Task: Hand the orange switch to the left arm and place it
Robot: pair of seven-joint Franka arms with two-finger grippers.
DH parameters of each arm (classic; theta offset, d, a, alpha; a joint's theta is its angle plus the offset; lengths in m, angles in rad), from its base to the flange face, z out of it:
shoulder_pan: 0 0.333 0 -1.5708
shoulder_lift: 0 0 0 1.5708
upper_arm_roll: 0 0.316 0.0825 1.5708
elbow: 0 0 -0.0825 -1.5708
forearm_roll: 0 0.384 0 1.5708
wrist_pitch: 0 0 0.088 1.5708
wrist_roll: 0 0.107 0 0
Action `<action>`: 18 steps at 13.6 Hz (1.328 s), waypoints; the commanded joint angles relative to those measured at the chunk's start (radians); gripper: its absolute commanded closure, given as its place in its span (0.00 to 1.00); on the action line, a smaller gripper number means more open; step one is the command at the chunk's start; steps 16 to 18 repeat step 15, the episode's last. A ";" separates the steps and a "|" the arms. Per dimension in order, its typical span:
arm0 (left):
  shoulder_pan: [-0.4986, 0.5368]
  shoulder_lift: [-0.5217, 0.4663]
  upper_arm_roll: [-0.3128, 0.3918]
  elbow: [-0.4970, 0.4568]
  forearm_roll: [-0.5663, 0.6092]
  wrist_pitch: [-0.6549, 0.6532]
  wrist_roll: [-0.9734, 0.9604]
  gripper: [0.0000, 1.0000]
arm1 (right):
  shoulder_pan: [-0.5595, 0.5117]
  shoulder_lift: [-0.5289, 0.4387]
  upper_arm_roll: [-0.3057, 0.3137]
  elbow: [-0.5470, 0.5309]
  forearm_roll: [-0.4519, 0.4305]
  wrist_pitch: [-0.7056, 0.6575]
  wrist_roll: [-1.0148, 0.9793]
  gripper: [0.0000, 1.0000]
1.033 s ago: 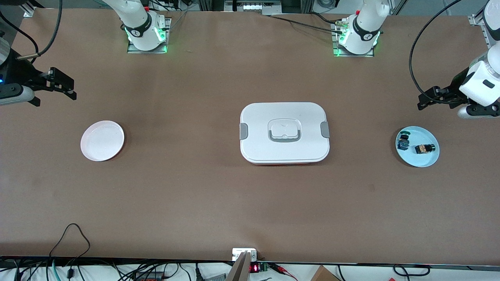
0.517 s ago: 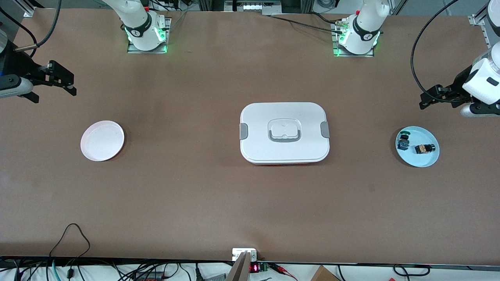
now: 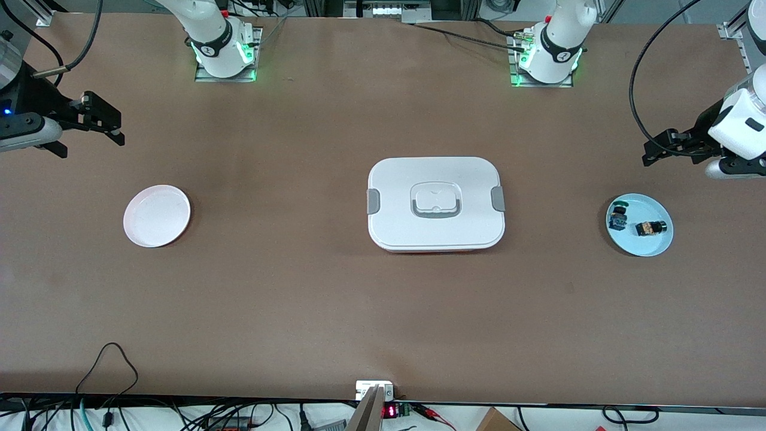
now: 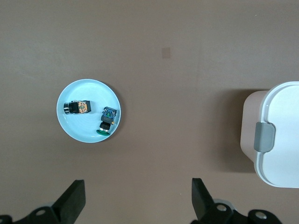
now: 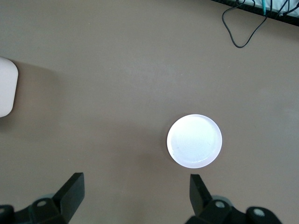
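The orange switch (image 3: pixel 650 227) lies on a light blue plate (image 3: pixel 649 245) at the left arm's end of the table, beside a small piece with blue and green parts (image 3: pixel 617 219). My left gripper (image 3: pixel 652 149) hangs open over bare table near that plate, holding nothing. In the left wrist view the orange switch (image 4: pixel 77 107) and its plate (image 4: pixel 84 129) sit off to one side of the open left gripper (image 4: pixel 138 187). The white box (image 3: pixel 435 203) stands mid-table. My right gripper (image 3: pixel 116 129) hangs open and empty at the right arm's end, and shows as the right gripper (image 5: pixel 135 184) in its own wrist view.
An empty white plate (image 3: pixel 157 215) rests at the right arm's end; the same white plate (image 5: pixel 194 140) shows in the right wrist view. The blue-green piece (image 4: pixel 107 120) and a box latch (image 4: pixel 264 137) appear in the left wrist view. A loose black cable (image 3: pixel 111 359) loops at the table edge nearest the front camera.
The right gripper has drifted a little toward the bases and the table's middle. The left arm's wrist has lifted slightly. Both grippers stay open; nothing on the table moved.
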 commanded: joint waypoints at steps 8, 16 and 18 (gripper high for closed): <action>0.001 0.025 -0.004 0.042 0.003 -0.024 0.001 0.00 | 0.001 0.032 -0.010 0.016 -0.051 -0.019 0.013 0.00; 0.001 0.054 -0.004 0.073 0.003 -0.032 -0.001 0.00 | -0.004 0.020 -0.012 0.020 -0.047 -0.019 0.013 0.00; 0.001 0.054 -0.004 0.073 0.003 -0.032 -0.001 0.00 | -0.004 0.020 -0.012 0.020 -0.047 -0.019 0.013 0.00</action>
